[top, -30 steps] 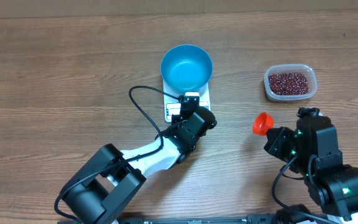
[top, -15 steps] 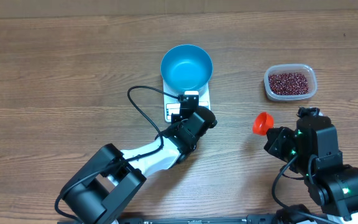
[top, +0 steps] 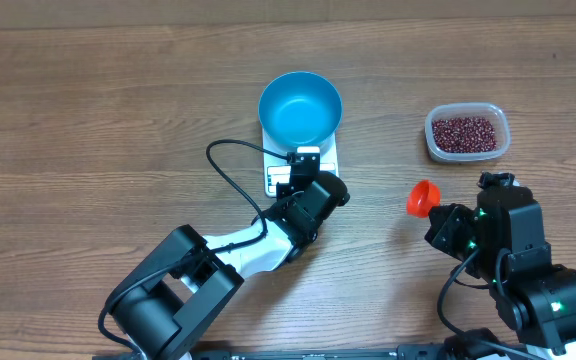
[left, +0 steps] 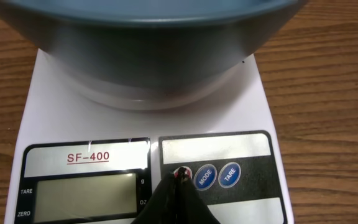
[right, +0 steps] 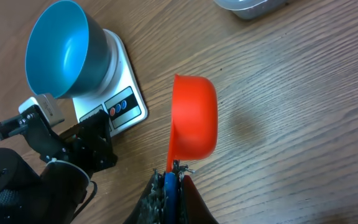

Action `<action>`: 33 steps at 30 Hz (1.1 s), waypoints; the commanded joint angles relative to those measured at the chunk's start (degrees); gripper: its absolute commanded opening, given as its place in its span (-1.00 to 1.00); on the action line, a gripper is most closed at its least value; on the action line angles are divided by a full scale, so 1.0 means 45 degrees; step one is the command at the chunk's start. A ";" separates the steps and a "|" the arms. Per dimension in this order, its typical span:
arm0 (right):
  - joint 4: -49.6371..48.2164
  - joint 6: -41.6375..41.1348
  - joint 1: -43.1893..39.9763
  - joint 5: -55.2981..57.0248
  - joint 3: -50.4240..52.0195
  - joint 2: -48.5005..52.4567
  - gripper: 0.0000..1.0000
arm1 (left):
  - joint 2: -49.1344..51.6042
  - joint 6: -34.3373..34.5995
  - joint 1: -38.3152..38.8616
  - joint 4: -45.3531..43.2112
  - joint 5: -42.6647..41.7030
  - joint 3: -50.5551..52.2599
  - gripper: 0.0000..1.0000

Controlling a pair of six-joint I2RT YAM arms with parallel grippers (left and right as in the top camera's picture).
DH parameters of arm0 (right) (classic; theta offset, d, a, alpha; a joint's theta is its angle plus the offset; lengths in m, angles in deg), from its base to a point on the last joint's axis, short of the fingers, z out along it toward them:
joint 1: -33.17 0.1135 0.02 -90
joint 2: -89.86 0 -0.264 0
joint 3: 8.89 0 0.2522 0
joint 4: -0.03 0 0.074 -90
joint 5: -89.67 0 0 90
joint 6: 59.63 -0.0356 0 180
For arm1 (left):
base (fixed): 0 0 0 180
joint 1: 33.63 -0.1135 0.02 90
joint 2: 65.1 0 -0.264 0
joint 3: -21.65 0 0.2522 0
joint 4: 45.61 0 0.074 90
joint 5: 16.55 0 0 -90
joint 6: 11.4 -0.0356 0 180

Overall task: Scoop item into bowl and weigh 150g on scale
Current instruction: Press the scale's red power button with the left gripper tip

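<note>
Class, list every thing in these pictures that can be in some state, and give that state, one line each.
scale: display blank.
bowl: upright on the scale, empty.
left gripper: shut, tip at the scale's leftmost button.
scoop: empty, held by its handle.
right gripper: shut on the scoop's handle.
tub: lidless, holding beans.

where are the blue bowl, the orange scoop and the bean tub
blue bowl (top: 300, 108): overhead, bare inner floor
orange scoop (right: 194, 115): right wrist, its cup
bean tub (top: 429, 135): overhead, left rim
</note>
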 commanded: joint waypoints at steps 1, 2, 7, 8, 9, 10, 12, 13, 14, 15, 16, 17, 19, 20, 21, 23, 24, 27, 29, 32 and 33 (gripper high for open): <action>-0.0107 0.0058 0.0044 0.0155 -0.0389 -0.0019 -0.93 | 0.0214 -0.0112 0.0024 -0.0058 0.0359 0.0063 -0.92; -0.0112 0.0058 0.0044 0.0155 -0.0389 -0.0019 -0.93 | 0.0214 -0.0112 0.0024 -0.0058 0.0355 0.0063 -0.92; -0.0121 0.0058 0.0044 0.0155 -0.0389 -0.0019 -0.93 | 0.0228 -0.0112 0.0024 0.0005 0.0340 0.0063 -0.91; -0.0121 0.0058 0.0044 0.0155 -0.0389 -0.0019 -0.93 | 0.0228 -0.0112 0.0024 0.0019 0.0340 0.0063 -0.92; -0.0121 0.0053 0.0044 0.0155 -0.0389 -0.0019 -0.93 | 0.0228 -0.0117 0.0024 0.0024 0.0306 0.0063 -0.92; -0.0121 0.0053 0.0044 0.0155 -0.0389 -0.0019 -0.93 | 0.0228 -0.0112 0.0024 0.0024 0.0282 0.0063 -0.91; -0.0121 0.0053 0.0044 0.0155 -0.0389 -0.0019 -0.93 | 0.0228 -0.0112 0.0024 0.0073 0.0243 0.0063 -0.91; -0.0121 0.0053 0.0044 0.0151 -0.0389 -0.0019 -0.93 | 0.0228 -0.0112 0.0024 0.0121 0.0248 0.0063 -0.92; -0.0121 0.0053 0.0044 0.0155 -0.0389 -0.0019 -0.93 | 0.0228 -0.0112 0.0029 0.0170 0.0228 0.0063 -0.92; -0.0121 0.0053 0.0044 0.0155 -0.0389 -0.0019 -0.93 | 0.0228 -0.0112 0.0029 0.0204 0.0194 0.0063 -0.92; -0.0121 0.0053 0.0044 0.0155 -0.0389 -0.0019 -0.93 | 0.0228 -0.0112 0.0029 0.0214 0.0155 0.0063 -0.91; -0.0121 0.0053 0.0044 0.0155 -0.0389 -0.0019 -0.93 | 0.0228 -0.0117 0.0024 0.0214 0.0034 0.0063 -0.92; -0.0121 0.0053 0.0044 0.0155 -0.0389 -0.0019 -0.93 | 0.0228 -0.0121 0.0029 0.0209 -0.0126 0.0063 -0.91; -0.0121 0.0053 0.0044 0.0155 -0.0389 -0.0019 -0.93 | 0.0228 -0.0131 0.0029 0.0214 -0.0121 0.0063 -0.91; -0.0121 0.0053 0.0044 0.0160 -0.0389 -0.0019 -0.92 | 0.0228 -0.0160 0.0029 0.0214 -0.0126 0.0063 -0.92; -0.0121 0.0053 0.0044 0.0155 -0.0389 -0.0019 -0.93 | 0.0228 -0.0160 0.0029 0.0209 -0.0126 0.0063 -0.92; -0.0121 0.0053 0.0044 0.0160 -0.0389 -0.0019 -0.92 | 0.0228 -0.0160 0.0029 0.0209 -0.0126 0.0063 -0.92; -0.0121 0.0053 0.0044 0.0204 -0.0389 -0.0019 -0.93 | 0.0228 -0.0160 0.0029 0.0214 -0.0136 0.0063 -0.92; -0.0121 0.0053 0.0044 0.0204 -0.0389 -0.0019 -0.93 | 0.0228 -0.0160 0.0039 0.0238 -0.0141 0.0063 -0.92; -0.0121 0.0053 0.0044 0.0204 -0.0389 -0.0019 -0.93 | 0.0228 -0.0160 0.0039 0.0277 -0.0364 0.0063 -0.92; -0.0121 0.0053 0.0044 0.0204 -0.0389 -0.0019 -0.93 | 0.0228 -0.0155 0.0034 0.0287 -0.0554 0.0063 -0.91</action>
